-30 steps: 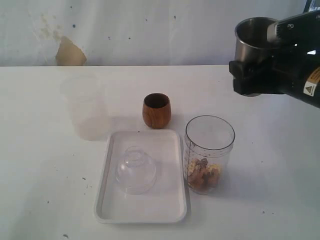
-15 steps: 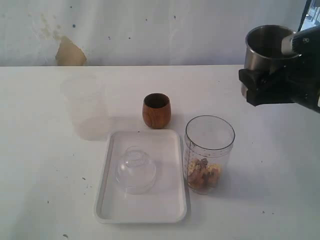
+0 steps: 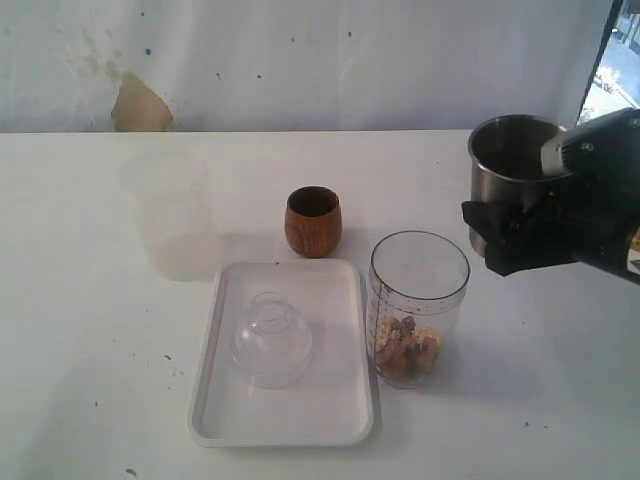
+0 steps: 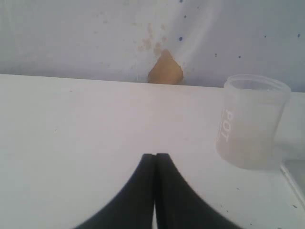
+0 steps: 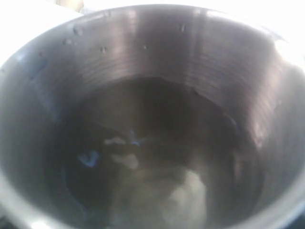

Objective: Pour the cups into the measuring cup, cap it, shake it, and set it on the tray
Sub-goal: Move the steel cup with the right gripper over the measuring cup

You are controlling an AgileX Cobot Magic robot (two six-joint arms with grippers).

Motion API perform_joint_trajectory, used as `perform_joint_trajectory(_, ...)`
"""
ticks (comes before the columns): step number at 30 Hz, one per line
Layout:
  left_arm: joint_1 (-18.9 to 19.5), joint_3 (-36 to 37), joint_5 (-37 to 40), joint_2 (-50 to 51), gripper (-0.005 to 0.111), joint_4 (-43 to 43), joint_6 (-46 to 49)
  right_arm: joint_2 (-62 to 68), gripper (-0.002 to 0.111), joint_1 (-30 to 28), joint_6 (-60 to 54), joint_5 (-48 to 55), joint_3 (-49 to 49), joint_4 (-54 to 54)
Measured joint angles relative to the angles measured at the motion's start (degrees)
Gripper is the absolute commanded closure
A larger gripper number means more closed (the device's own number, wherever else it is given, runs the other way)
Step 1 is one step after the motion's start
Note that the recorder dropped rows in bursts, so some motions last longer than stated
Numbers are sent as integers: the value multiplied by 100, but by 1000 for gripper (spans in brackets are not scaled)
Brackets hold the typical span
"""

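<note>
The right gripper [image 3: 503, 232] pinches the steel tumbler [image 3: 505, 165] upright, just right of the measuring cup [image 3: 418, 300], which has some bits inside. The wooden cup [image 3: 313, 221] stands beyond the tray [image 3: 280, 437]. Capping and shaking are left. The left gripper [image 4: 155, 164] is pressed together, empty.

Makeshift lab: white table [image 3: 80, 350], stained wall [image 3: 300, 60]

White "POT" on frosted plastic cup [image 4: 250, 124], measuring cup [image 3: 420, 290] marks unreadable
</note>
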Motion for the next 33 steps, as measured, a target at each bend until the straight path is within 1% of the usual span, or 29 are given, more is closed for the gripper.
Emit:
perform_joint_trajectory(4, 0, 0, 0, 0, 107, 0, 0, 46, 108, 0, -64, -152, 101, -27)
perform_joint_trajectory(11, 0, 0, 0, 0, 107, 0, 0, 70, 108, 0, -758, -164, 112, -50)
perform_joint_trajectory(19, 0, 0, 0, 0, 107, 0, 0, 89, 108, 0, -1041, -164, 112, -68)
perform_joint_trajectory(23, 0, 0, 0, 0, 107, 0, 0, 372, 108, 0, -1104, -201, 112, -77)
perform_joint_trajectory(26, 0, 0, 0, 0, 107, 0, 0, 466, 108, 0, -1520, -296, 112, -77)
perform_joint_trajectory(29, 0, 0, 0, 0, 107, 0, 0, 466, 108, 0, -1767, -538, 59, -89)
perform_joint_trajectory(33, 0, 0, 0, 0, 107, 0, 0, 466, 108, 0, -2105, -596, 46, -89)
